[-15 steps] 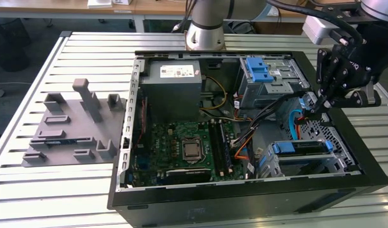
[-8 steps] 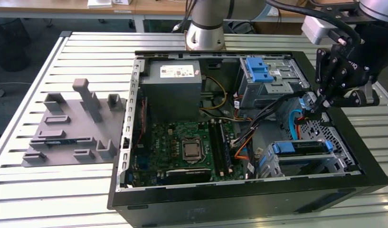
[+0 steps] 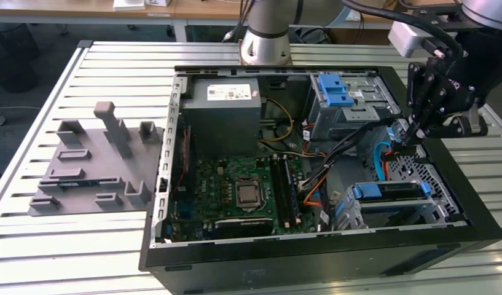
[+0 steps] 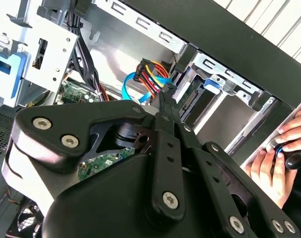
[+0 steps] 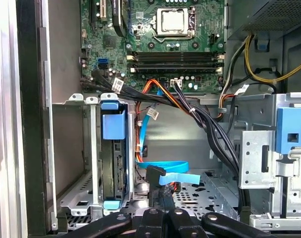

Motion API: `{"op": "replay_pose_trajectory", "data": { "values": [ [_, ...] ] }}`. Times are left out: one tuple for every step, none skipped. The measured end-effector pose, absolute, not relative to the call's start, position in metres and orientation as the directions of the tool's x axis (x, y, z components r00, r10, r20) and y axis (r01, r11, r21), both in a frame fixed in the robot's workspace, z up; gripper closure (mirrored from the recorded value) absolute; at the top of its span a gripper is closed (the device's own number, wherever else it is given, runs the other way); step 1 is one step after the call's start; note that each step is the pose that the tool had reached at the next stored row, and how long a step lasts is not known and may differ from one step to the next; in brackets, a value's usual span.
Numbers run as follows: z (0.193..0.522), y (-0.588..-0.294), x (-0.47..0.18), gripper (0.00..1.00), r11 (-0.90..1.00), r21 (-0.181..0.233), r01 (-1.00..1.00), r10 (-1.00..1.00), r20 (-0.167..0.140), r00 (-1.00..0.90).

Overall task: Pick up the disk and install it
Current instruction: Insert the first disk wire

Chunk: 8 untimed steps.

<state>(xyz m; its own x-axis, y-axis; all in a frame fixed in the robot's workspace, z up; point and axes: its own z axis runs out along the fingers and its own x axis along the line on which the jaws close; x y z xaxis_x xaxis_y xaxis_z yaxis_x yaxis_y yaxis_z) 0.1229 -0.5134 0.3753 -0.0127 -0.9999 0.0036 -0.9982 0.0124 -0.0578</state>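
Note:
The disk [image 3: 388, 191] sits in the lower drive cage [image 3: 435, 212] of the open computer case, with blue rails at its ends. In the first wrist view the disk [image 5: 114, 168] stands edge-on in the cage slot between blue rail tabs. My gripper [image 3: 405, 142] hangs inside the case near the wall on the exterior view's right, above and behind the cage. Its fingers [image 5: 176, 218] are shut on a black connector [image 5: 156, 179] of a blue flat cable [image 5: 170, 167]. In the second wrist view the gripper [image 4: 166, 92] points at the cable bundle beside the cage.
Black, orange and yellow cables [image 5: 200, 116] cross the case between the motherboard [image 3: 234, 184] and the bays. An upper bay with a blue clip [image 3: 337, 92] stands at the back. A grey fixture [image 3: 91, 163] lies outside the case. A person's hand [image 4: 281, 153] rests by the case edge.

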Motion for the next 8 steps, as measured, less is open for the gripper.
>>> {"op": "replay_pose_trajectory", "data": {
  "values": [
    [0.3711,-0.5068,0.123,0.89,0.012,-0.058,-0.998,-1.0,0.005,-0.013],
    [0.371,-0.5065,0.123,0.89,0.012,-0.058,-0.998,-1.0,0.005,-0.013],
    [0.3709,-0.5065,0.123,0.89,0.012,-0.058,-0.998,-1.0,0.005,-0.013],
    [0.3704,-0.5064,0.123,0.89,0.012,-0.058,-0.998,-1.0,0.005,-0.013],
    [0.3698,-0.5064,0.123,0.89,0.012,-0.058,-0.998,-1.0,0.005,-0.013],
    [0.3698,-0.5064,0.123,0.89,0.012,-0.058,-0.998,-1.0,0.005,-0.013],
    [0.3698,-0.5064,0.123,0.89,0.012,-0.058,-0.998,-1.0,0.005,-0.013],
    [0.3697,-0.5064,0.123,0.89,0.012,-0.058,-0.998,-1.0,0.005,-0.013]
  ]
}}
